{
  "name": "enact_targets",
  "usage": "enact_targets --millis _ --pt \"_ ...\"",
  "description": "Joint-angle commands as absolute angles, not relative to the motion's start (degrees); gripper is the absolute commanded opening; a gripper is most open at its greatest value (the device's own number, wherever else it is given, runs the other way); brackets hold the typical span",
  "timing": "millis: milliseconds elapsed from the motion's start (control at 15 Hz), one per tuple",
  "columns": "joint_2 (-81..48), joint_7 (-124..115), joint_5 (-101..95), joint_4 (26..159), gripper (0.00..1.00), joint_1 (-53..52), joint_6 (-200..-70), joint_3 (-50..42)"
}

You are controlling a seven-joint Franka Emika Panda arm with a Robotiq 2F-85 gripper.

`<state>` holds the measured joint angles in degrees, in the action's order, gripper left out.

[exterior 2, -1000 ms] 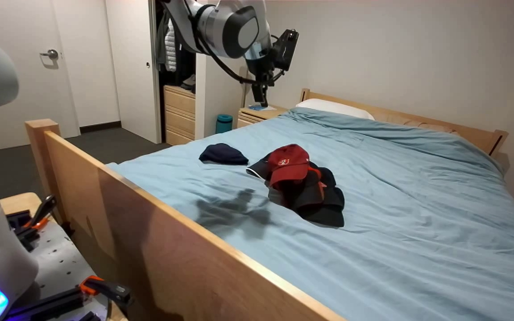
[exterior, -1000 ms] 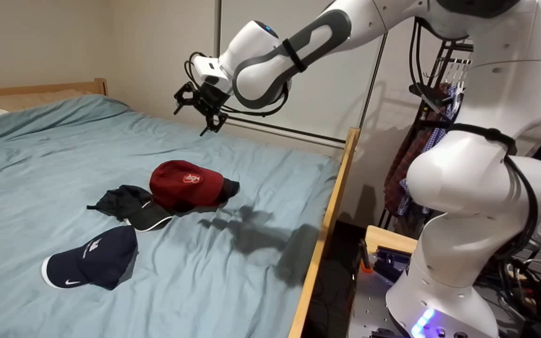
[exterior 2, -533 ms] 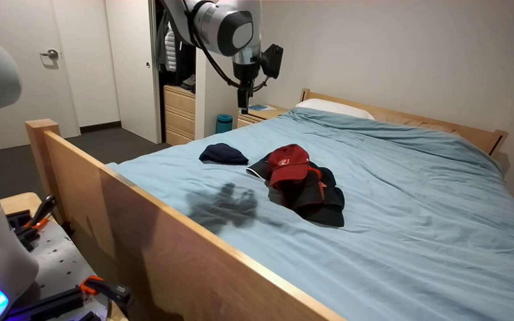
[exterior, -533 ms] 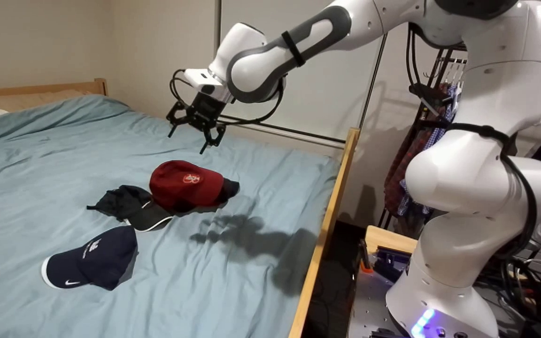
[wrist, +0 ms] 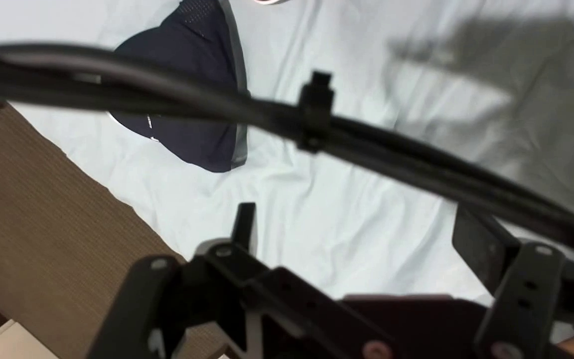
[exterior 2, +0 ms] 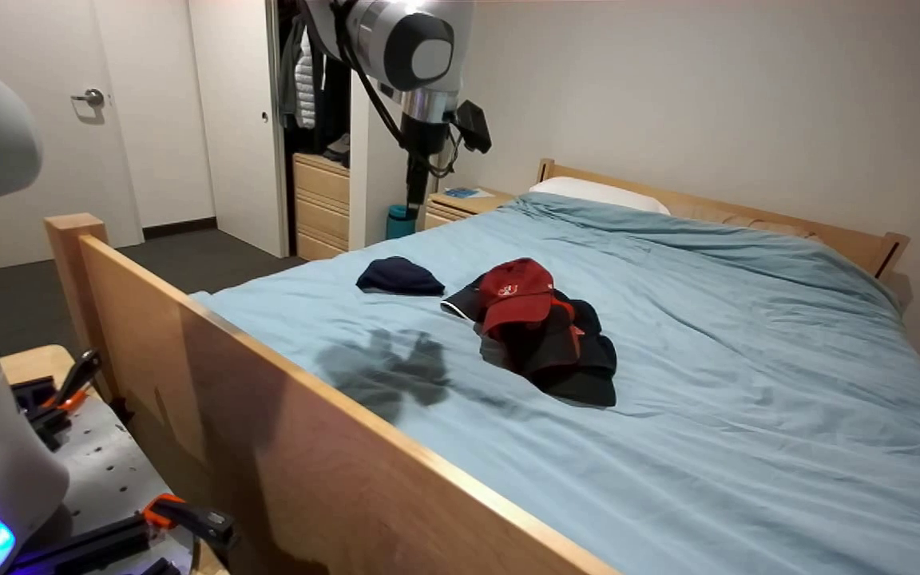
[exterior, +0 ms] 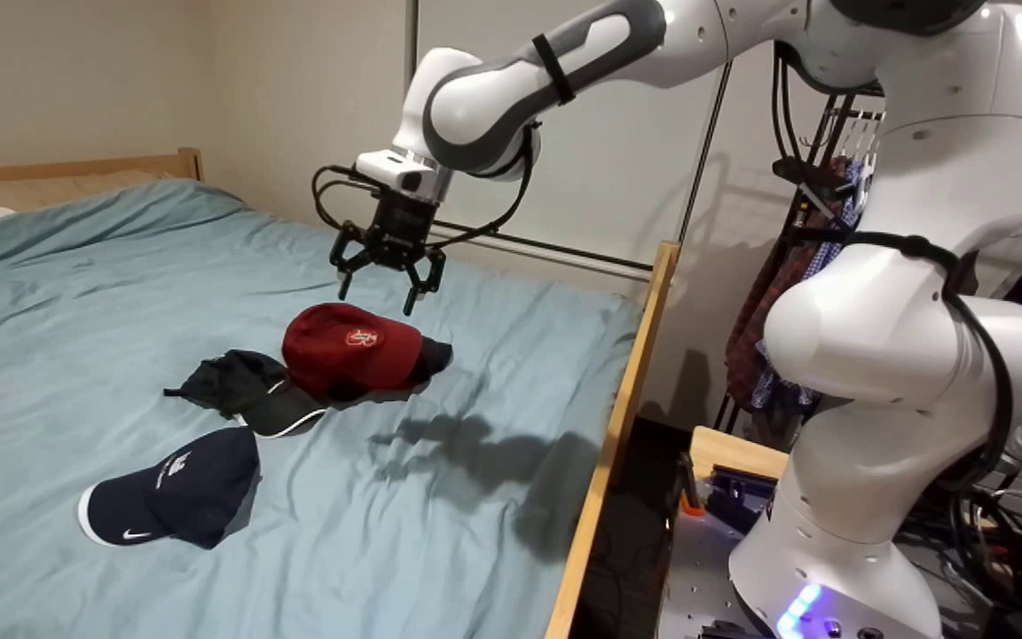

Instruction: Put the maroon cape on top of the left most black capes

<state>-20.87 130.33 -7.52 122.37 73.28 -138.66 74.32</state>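
The maroon cap [exterior: 334, 346] lies on the bed on top of other caps; it also shows in an exterior view [exterior 2: 520, 287]. Under and beside it are a black cap with a white brim edge [exterior: 231, 386], a red and black cap [exterior 2: 552, 347] and another black cap [exterior 2: 588, 383]. A navy cap with a white brim edge [exterior: 178, 488] lies apart and shows partly behind a cable in the wrist view [wrist: 192, 65]. My gripper [exterior: 376, 300] is open and empty, pointing down above the bed. The maroon cap is out of the wrist view.
The blue bed sheet [exterior 2: 747, 431] lies under the caps. A wooden footboard [exterior 2: 332, 415] stands between the robot's base and the bed. A headboard [exterior 2: 851, 239] and a pillow [exterior 2: 600, 193] are at the far end. A nightstand [exterior 2: 480, 201] stands beyond the bed.
My gripper has come lower and turned from tilted to pointing nearly straight down. Its shadow on the sheet has shifted. The caps have not moved.
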Motion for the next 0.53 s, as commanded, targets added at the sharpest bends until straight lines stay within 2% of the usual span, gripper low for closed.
enact_targets --millis 0,333,467 --pt "-21.58 139.92 -3.74 120.93 1.00 70.24 -135.53 71.89" --pt "-20.09 154.73 -0.43 119.10 1.00 63.44 -125.34 63.84" --pt "-28.21 150.36 -11.63 116.13 1.00 67.60 -119.49 70.54"
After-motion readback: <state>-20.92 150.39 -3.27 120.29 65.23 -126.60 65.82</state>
